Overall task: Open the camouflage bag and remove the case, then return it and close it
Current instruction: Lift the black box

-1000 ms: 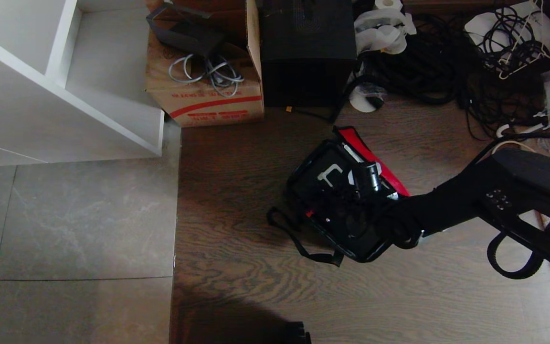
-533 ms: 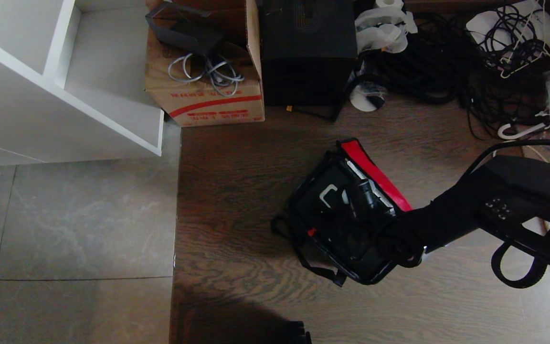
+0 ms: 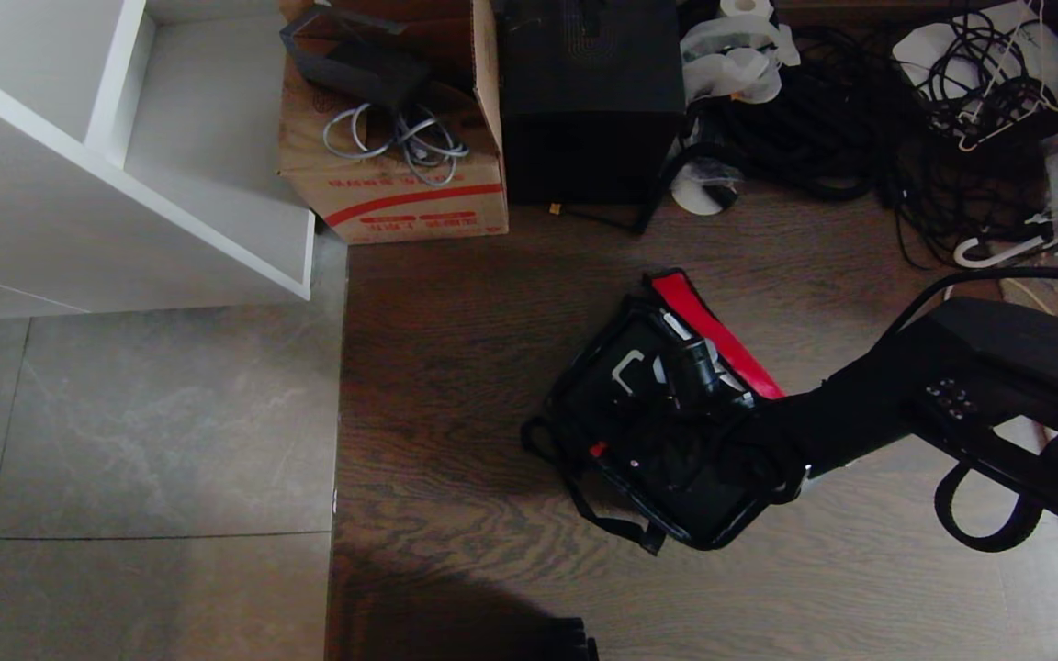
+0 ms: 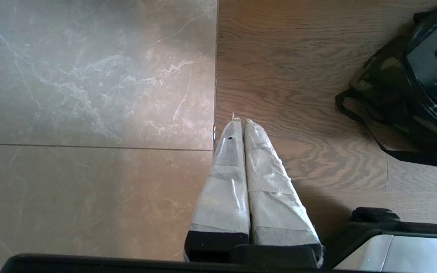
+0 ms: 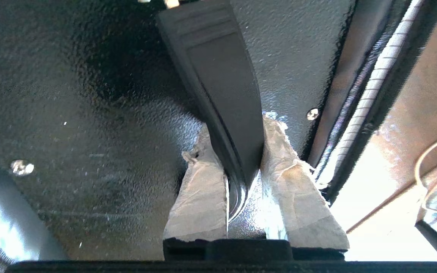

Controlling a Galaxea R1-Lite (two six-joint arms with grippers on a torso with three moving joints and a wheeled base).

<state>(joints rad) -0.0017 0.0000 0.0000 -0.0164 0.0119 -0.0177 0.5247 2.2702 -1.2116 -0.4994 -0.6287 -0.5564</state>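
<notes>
Two grippers: right gripper [image 5: 233,144] pinches the handle bar [image 5: 218,76] of the case [image 3: 648,431]; left gripper [image 4: 241,125] closed, empty, over floor.
Case location: in the camouflage bag [image 4: 385,87], centre-right, red lining [image 3: 713,335] at its 1 o'clock.
Risk: thin handle could slip; case edge may snag the zipper.
Writing: cardboard carton [image 3: 400,193] print unreadable.

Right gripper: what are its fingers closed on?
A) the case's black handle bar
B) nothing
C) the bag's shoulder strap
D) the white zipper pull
A. In the right wrist view the right gripper has a taped finger on either side of the black handle bar of the case.
</notes>
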